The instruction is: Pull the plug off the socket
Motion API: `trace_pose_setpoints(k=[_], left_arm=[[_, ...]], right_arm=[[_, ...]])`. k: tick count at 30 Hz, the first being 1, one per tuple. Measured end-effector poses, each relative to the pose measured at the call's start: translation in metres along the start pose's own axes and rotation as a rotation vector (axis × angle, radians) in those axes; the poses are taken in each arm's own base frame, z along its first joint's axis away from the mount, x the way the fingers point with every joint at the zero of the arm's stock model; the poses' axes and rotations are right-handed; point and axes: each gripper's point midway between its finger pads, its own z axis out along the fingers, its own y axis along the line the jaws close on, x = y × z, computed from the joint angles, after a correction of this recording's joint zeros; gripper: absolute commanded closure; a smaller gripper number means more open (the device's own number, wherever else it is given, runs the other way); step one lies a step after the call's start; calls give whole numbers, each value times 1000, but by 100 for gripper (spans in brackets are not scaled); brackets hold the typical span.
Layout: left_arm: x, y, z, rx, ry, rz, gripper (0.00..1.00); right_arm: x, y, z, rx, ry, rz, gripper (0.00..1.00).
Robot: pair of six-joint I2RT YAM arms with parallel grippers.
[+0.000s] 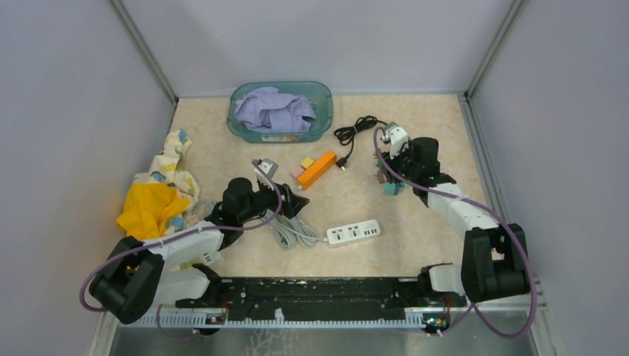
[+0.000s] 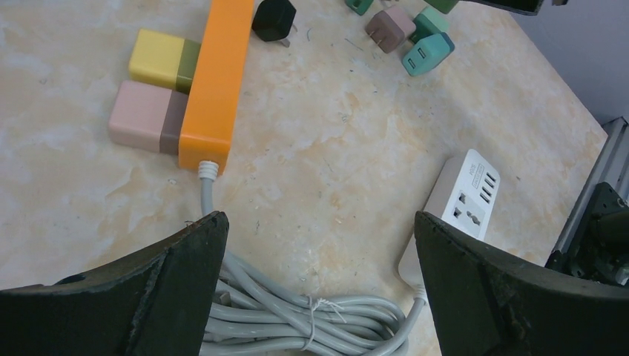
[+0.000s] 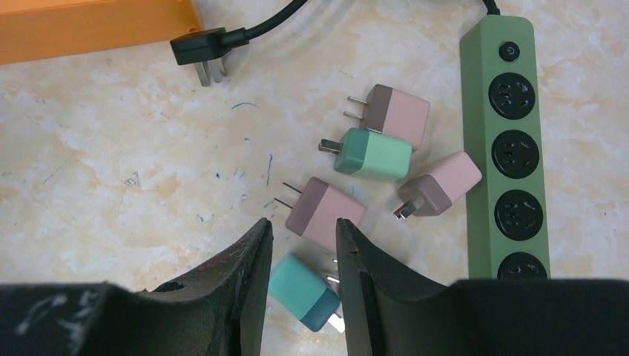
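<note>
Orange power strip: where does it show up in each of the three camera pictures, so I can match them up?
Top external: the long orange plastic power strip lies diagonally mid-table, below the teal tub.
Left wrist: upper left, running down from the top edge.
Right wrist: only a slab along the top-left edge.
Shared landmark: the black plug lying beside the strip's end.

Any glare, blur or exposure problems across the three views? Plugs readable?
Top external: even diffuse light, soft shadows, no glare; loose plugs are tiny. Left wrist: orange strip sharp, left fingers nearly black. Right wrist: plugs crisp, prongs readable; right fingers underexposed, slightly soft.
</note>
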Motion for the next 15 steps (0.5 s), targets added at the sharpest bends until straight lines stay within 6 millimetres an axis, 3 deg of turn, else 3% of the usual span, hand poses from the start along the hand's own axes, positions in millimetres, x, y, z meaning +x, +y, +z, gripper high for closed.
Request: trace_pose_setpoints(k=[9, 15], left_arm=[[15, 29, 5, -57, 60, -147, 0], [10, 42, 18, -86, 78, -210, 0]], right_arm=[[0, 1, -1, -6, 0, -2, 63], [0, 1, -1, -7, 0, -2, 63]])
